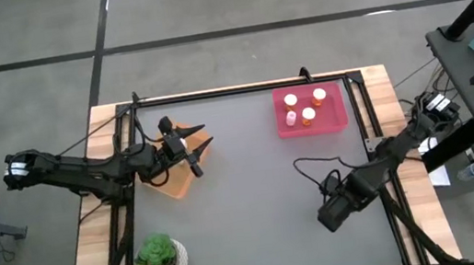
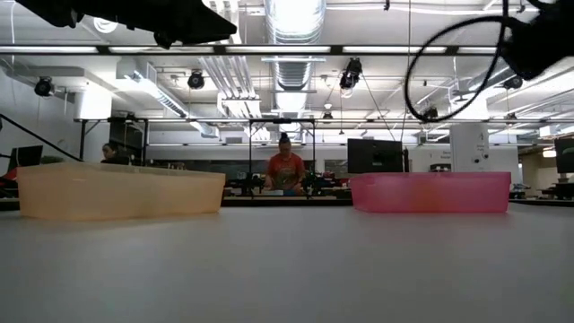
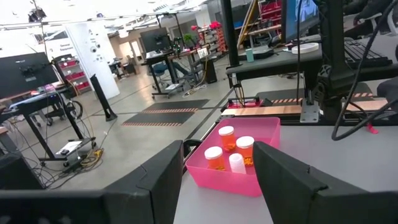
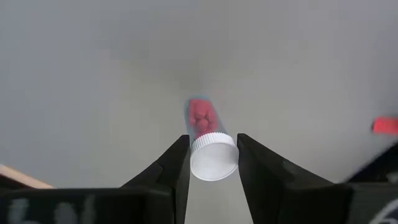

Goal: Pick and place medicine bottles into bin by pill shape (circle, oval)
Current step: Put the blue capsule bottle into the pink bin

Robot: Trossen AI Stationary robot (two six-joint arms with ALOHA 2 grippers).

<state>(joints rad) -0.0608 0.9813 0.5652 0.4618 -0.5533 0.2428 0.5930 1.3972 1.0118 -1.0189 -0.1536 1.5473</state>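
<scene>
A small clear medicine bottle (image 4: 200,121) with a white cap and round red pills inside sits between the fingers of my right gripper (image 4: 213,139), which is shut on it over the table's near right part (image 1: 330,219). The pink bin (image 1: 336,120) at the far right holds several orange bottles with white caps (image 3: 227,140). My left gripper (image 1: 193,152) stands open and level above the orange bin (image 1: 179,180) at the left, with nothing between its fingers (image 3: 163,171). My right gripper pinches the bottle's white cap (image 4: 198,160) between its two fingers, one on each side of the cap. The fingers come from above, pointing steeply down. The bottle's body points away from the fingers toward the grey table top; whether its bottom touches the table I cannot tell.
A potted green plant (image 1: 159,258) stands at the near left corner. A black cable (image 1: 309,171) loops over the table beside the right arm. The grey table top (image 1: 256,204) lies bare between the two bins. People sit at desks in the room beyond (image 2: 285,170).
</scene>
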